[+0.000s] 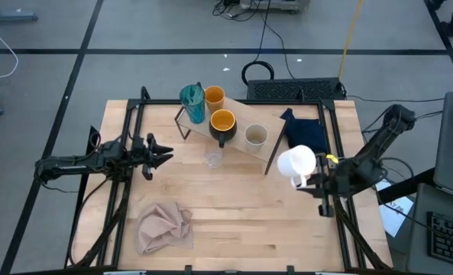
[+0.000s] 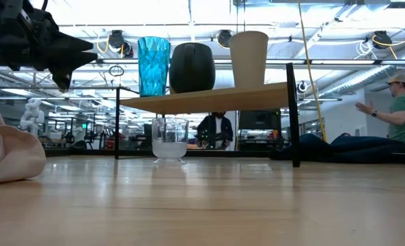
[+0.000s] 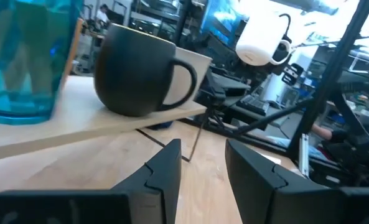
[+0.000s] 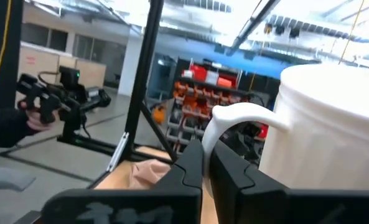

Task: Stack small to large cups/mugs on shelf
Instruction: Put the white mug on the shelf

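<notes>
Teal tumbler [image 1: 192, 103], orange cup [image 1: 214, 98], black mug [image 1: 222, 125] and beige cup [image 1: 256, 137] stand upright on the shelf [image 1: 240, 121] at upper centre; the clear glass [image 1: 214, 158] sits just below; the white mug [image 1: 296, 163] hangs at right, raised.

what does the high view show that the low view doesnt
Only the high view shows the right gripper shut on the white handled mug, the orange cup at the far end of the shelf, and the navy cloth. Only the low view shows a seated person in the room behind. Both share the light-wood shelf board, tall teal tumbler, black mug, beige cup, tiny clear glass, pink cloth and the empty left gripper.
</notes>
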Available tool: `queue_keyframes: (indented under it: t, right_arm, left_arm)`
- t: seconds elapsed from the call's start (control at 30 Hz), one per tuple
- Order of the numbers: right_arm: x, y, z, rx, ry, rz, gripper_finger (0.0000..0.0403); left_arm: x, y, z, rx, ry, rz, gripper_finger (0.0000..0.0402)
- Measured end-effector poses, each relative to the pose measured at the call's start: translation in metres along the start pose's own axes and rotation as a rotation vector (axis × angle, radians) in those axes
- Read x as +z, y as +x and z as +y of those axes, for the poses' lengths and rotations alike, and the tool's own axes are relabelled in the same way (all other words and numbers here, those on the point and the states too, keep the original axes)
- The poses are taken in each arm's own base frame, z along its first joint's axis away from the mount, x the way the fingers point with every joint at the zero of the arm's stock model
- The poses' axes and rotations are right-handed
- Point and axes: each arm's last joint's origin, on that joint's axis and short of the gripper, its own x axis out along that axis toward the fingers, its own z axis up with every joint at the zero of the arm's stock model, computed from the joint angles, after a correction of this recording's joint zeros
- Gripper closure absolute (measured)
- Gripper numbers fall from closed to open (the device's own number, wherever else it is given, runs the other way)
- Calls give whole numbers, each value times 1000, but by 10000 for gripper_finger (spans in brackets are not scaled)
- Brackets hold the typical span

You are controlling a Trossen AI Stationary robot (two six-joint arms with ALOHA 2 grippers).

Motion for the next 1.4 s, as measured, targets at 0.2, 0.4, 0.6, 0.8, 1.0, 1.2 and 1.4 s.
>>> queue_keyframes:
  t: [0.2,0.4,0.6,0.8,1.0,1.2,1.4]
  right_arm:
    - [2,-16,-14,-16,-14,-36,402]
    - [6,-24,-26,-42,-11,-52,402]
    - [8,-27,-38,-112,-30,-64,402]
    - [7,-31,-50,-186,-16,-64,402]
    - [15,-34,-62,-220,10,-11,402]
    - [40,-37,-75,-231,5,1,402]
    - [48,-39,-82,-260,4,33,402]
  left_arm:
    - [1,0,0,19,1,-16,277]
    - [1,0,0,24,1,-18,277]
    - [1,0,1,25,5,-18,277]
    - [1,0,1,25,11,-18,277]
    - [1,0,1,26,11,-18,277]
    - [1,0,1,25,22,-17,277]
    - [1,0,1,26,47,-17,277]
